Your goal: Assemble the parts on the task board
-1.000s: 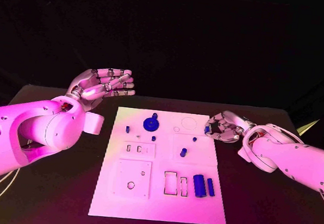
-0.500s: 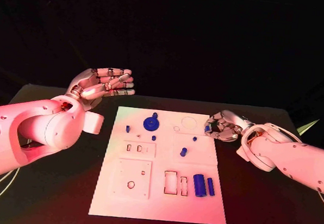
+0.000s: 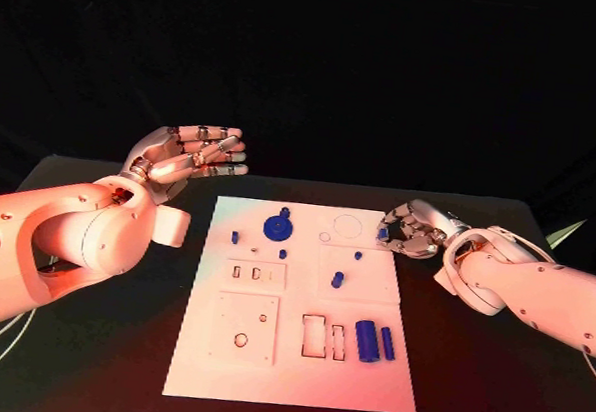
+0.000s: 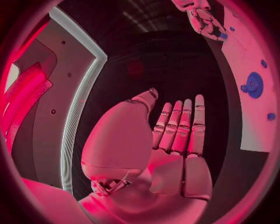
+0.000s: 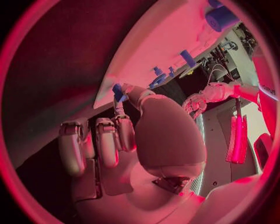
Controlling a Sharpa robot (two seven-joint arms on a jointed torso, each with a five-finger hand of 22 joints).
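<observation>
On the black table (image 3: 481,388), the right hand (image 3: 414,231) pinches a small blue piece (image 3: 382,235) at the white board's (image 3: 292,387) far right edge, where it may slip, while the left hand (image 3: 188,156) hangs wide, holding nothing.

Before me: one table (image 3: 494,389), black, matte top, its far edge running straight across my head view and its far corners cut off at a slant. Behind it: backdrop (image 3: 314,67), black, unbroken, no seam I can tell. Light: coloured, warm red to orange, falling unevenly over the surfaces. At the table's far right corner: one small pale pointed shape (image 3: 567,233), kind not discernible. Floor: not discernible. My wrist views: dark table top (image 4: 175,70) under the same red cast.
</observation>
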